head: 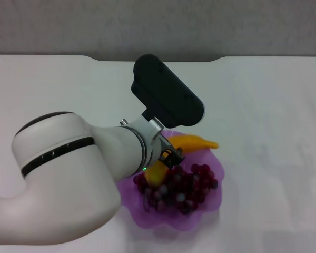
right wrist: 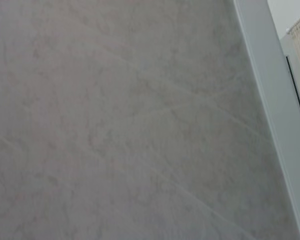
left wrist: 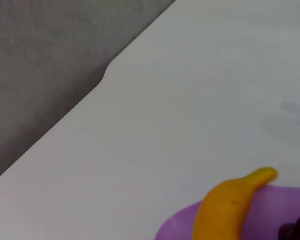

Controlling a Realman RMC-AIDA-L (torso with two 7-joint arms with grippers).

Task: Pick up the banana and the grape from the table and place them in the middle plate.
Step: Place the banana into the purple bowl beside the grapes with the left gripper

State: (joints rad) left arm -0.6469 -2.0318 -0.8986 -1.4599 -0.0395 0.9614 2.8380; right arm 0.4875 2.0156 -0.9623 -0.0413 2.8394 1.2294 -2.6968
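The purple scalloped middle plate [head: 168, 220] sits on the white table [head: 268, 105] near its front edge. The grape [head: 185, 187] bunch lies inside the plate. The yellow-orange banana [head: 199, 142] is coming free of my left gripper above the plate's far side, one tip poking past the rim. My left gripper [head: 168, 157] is well above the plate, opening at the banana's near half, and the arm's wrist covers that part. In the left wrist view the banana [left wrist: 224, 210] is in the air above the plate [left wrist: 272, 202], with a few grapes [left wrist: 296, 231] at the corner. The right gripper is out of view.
My bulky white left arm [head: 58, 179] fills the front left and hides the plate's left rim. The table's notched far edge [head: 152, 59] meets a grey wall. The right wrist view shows a greyish surface, with a white edge and a curtain at the right.
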